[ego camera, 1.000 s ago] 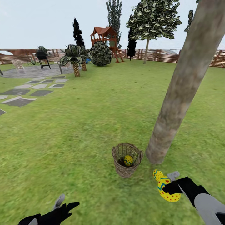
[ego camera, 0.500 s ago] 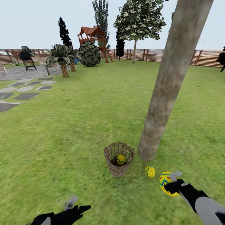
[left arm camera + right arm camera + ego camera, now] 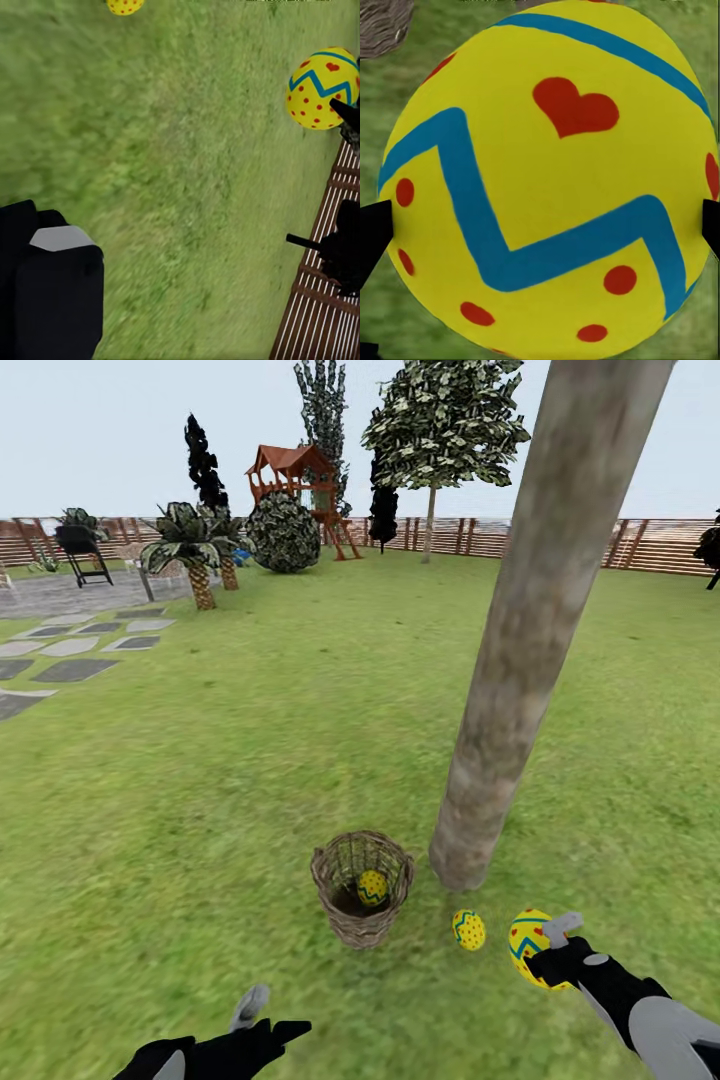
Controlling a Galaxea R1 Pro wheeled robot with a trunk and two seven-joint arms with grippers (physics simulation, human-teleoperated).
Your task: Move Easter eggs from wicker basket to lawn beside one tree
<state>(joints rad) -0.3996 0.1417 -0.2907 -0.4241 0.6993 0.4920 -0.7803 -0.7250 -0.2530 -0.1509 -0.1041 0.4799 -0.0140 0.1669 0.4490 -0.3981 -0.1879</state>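
1 yellow egg (image 3: pixel 372 887) sits in wicker basket (image 3: pixel 361 888); 2nd egg (image 3: pixel 467 929) lies on lawn (image 3: pixel 250 760) at tree (image 3: pixel 520 650) base, basket's 4 o'clock; 3rd egg (image 3: pixel 530 947) clamped in right pincer (image 3: pixel 553 945).

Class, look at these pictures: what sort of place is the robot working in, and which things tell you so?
Most likely a fenced back garden: a wide lawn, a slatted wooden fence along the far edge, and a thick tree beside a basket.

- Setting: fenced residential garden, outdoors.
- Evidence: wide lawn (image 3: pixel 250 760), slatted wooden fence (image 3: pixel 600 540), grey paving slabs (image 3: pixel 70 660), wooden play tower (image 3: pixel 295 475), palms (image 3: pixel 195 545), thick tree trunk (image 3: pixel 530 630).
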